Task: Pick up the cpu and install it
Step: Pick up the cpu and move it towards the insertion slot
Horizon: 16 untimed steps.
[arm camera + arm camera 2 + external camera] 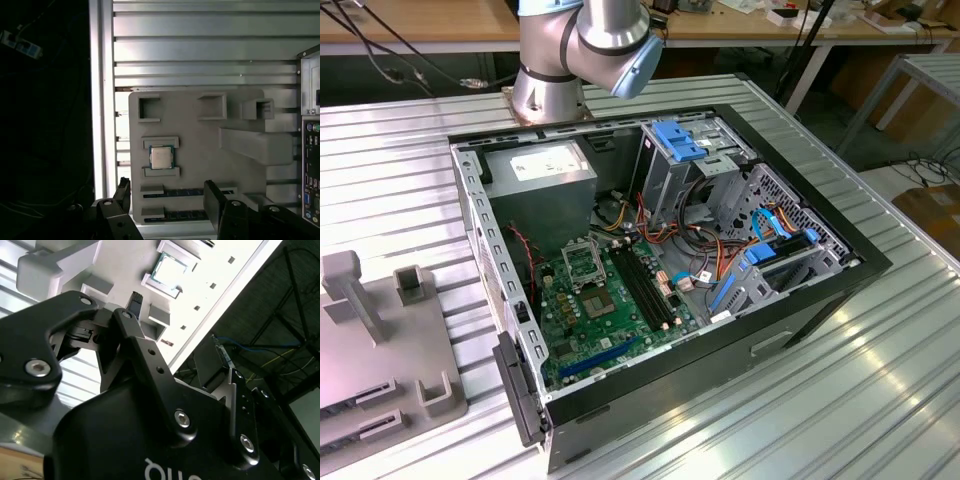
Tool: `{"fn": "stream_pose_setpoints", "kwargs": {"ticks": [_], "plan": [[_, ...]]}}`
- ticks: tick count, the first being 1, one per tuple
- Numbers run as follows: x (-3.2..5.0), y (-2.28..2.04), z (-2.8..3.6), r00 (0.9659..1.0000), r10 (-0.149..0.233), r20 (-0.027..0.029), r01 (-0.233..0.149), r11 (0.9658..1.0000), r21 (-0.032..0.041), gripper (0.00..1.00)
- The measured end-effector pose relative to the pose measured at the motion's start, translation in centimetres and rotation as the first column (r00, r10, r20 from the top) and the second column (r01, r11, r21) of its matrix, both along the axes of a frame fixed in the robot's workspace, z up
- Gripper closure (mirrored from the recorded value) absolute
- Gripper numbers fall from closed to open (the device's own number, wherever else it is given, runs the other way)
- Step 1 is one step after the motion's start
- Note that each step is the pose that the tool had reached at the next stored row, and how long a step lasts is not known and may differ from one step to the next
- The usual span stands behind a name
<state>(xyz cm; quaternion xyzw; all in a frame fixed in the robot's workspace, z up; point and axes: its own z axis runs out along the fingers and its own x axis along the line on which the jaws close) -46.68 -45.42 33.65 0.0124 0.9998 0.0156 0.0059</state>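
**Colleague:** Where is the cpu sitting at the moment?

**Me:** I'm seeing the cpu [161, 157] lying flat, pale metal face up, in the grey holder plate [200, 155]. It's resting between two small raised brackets. The second wrist view is showing it in that same pocket.

**Colleague:** And what are the fingers doing?

**Me:** The fingers [214, 202] are standing partly open and gripping nothing. They're hovering above the holder plate, apart from the cpu and not touching it.

**Colleague:** How is the rest lying?

**Me:** In the exterior view, the holder plate is resting on the ribbed metal counter [880, 380], to the exterior view's left of the open computer case [700, 365] and near it. Inside the case, the green motherboard [570, 325] is lying flat. The silver-framed socket [582, 265] is sitting toward the board's far end, just in front of the grey power supply [545, 185]. I'm also seeing the arm's base [550, 85] standing on the counter beyond the case's far wall
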Motion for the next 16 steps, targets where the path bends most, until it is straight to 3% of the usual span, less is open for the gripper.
{"fn": "stream_pose_setpoints", "kwargs": {"ticks": [4, 7, 16], "plan": [[-0.04, -0.31, -0.75, 0.9999, 0.011, -0.0001, -0.011, 0.9999, 0.0003, 0.31], [-0.09, -0.35, -1.25, 0.9987, 0.052, -0.0002, -0.052, 0.9987, 0.0019, 0.31], [-0.08, -0.36, -1.34, 0.9985, 0.054, 0.0001, -0.054, 0.9985, 0.0039, 0.31]]}}
